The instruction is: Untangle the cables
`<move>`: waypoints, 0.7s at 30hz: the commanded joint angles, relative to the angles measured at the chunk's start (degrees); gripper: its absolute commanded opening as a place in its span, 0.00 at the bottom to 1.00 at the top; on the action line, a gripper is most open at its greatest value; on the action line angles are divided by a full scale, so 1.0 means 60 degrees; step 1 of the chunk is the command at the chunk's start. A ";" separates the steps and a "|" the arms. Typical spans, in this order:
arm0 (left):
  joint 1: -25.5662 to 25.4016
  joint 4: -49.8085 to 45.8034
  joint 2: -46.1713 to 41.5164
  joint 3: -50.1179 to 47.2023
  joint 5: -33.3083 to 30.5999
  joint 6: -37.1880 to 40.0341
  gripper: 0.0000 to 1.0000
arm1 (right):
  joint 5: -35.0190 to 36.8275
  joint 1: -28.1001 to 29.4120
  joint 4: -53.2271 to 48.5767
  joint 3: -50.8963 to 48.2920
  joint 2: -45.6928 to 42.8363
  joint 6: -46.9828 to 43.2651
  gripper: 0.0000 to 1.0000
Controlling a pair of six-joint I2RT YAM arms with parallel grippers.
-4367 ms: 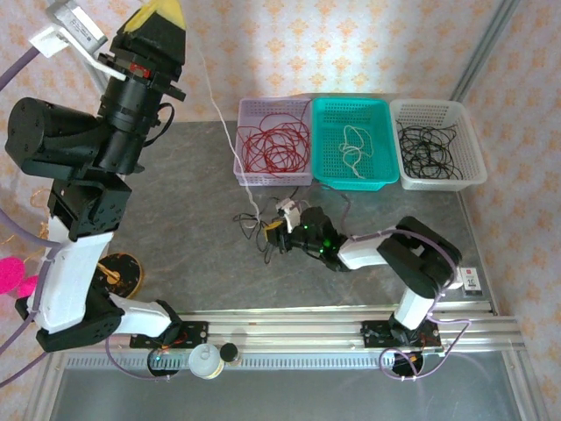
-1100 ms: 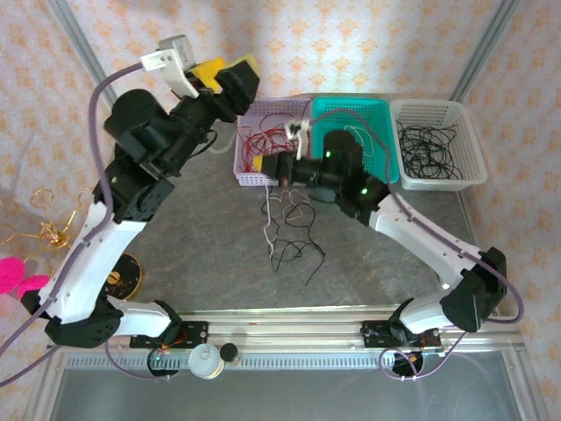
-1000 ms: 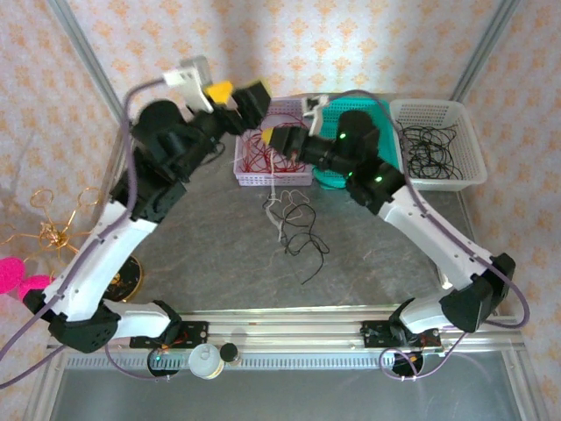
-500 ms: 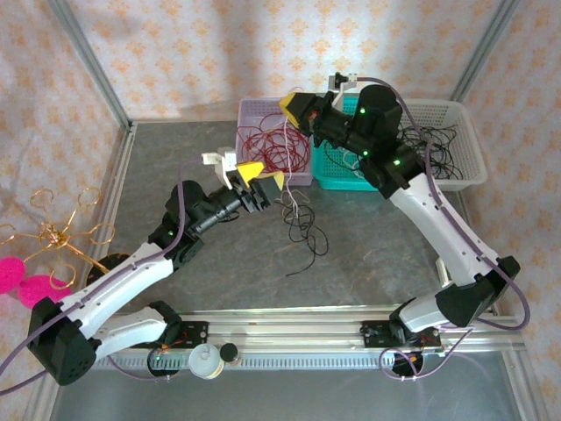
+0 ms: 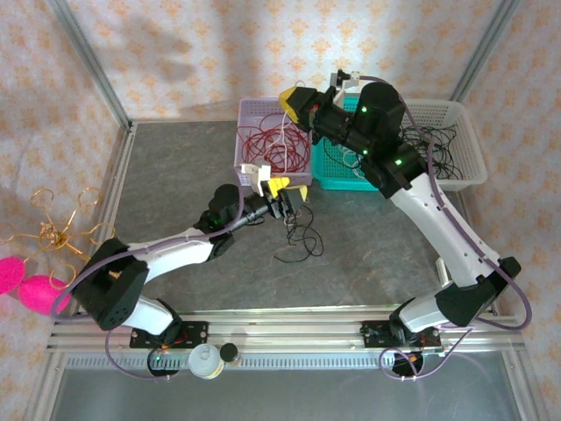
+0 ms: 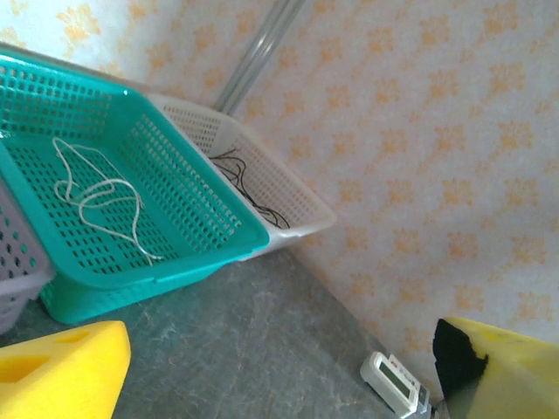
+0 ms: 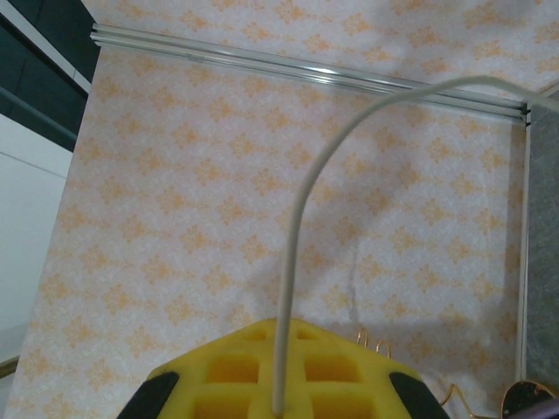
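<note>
Seen from above, the right gripper is raised high over the far part of the table, between the lilac basket and the teal basket. Its yellow fingers are pressed together on a white cable. This cable hangs down in front of the red cables that lie in the lilac basket. Its lower end goes into a small tangle with a black cable, which lies on the table just near of these two baskets. The left arm is stretched out over the table. In this view the left gripper appears at the far left edge of the tangle, and I cannot tell if it touches the strands. The white basket at the far right holds black cables.

In the left wrist view, the two yellow fingers stand far apart in the lower corners, with the grey table and a small white device between them. Beyond them is the teal basket with a curled white cable inside, and behind it the white basket with the black cables.

In the right wrist view, the yellow fingers are closed. The white cable comes out from between them, rises, and bends over to the right in front of the wallpaper.
</note>
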 commanded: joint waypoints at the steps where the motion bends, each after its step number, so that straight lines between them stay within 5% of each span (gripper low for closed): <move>1: -0.0312 0.1501 0.0552 0.0064 -0.0046 0.0135 0.88 | 0.0500 0.0040 0.0318 0.0963 -0.0087 0.0024 0.00; 10: -0.1011 0.2929 0.2734 -0.0544 -0.0217 -0.0366 0.76 | 0.2182 -0.0118 0.0355 0.3029 0.0165 -0.0485 0.00; 17: -0.1132 0.3923 0.3798 -0.0980 -0.0628 -0.1177 0.34 | 0.2840 -0.0263 0.0297 0.4244 0.0515 -0.0715 0.00; 21: -0.1134 0.4125 0.3928 -0.1258 -0.0612 -0.1310 0.31 | 0.3041 -0.0403 0.0378 0.4296 0.0513 -0.0906 0.00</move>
